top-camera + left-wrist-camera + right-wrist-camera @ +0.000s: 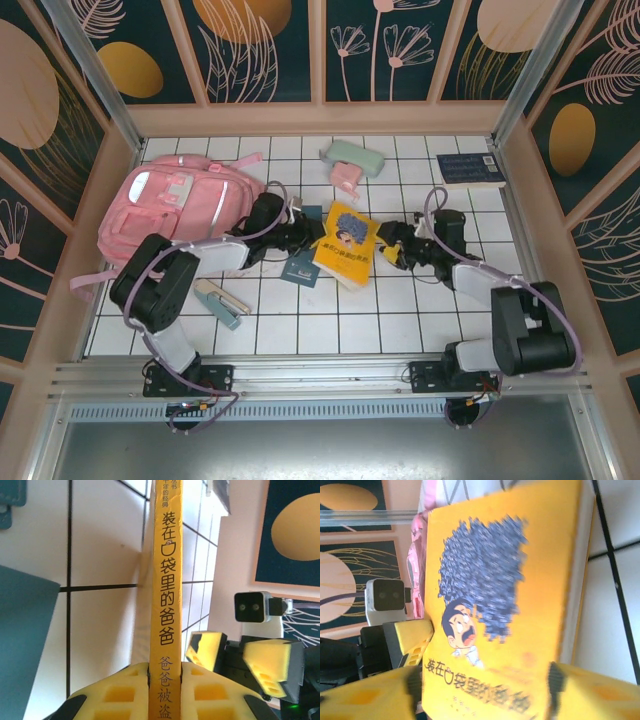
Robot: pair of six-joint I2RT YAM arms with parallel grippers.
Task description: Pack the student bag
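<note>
Mid-table, the yellow book (345,243) is not yet in the student bag (175,205).
Left gripper (165,680) pinches its spine, right gripper (240,655) gapes wide; pencil case (355,155) and blue book (470,168) lie unpacked.

Yellow book (346,243), centre of white tiled tabletop (400,310); teal booklet (301,268) just beside; mint-green pencil case (354,156), small pink object (346,179), far side; dark book (470,169), far right; stapler (221,303), near left.
</note>
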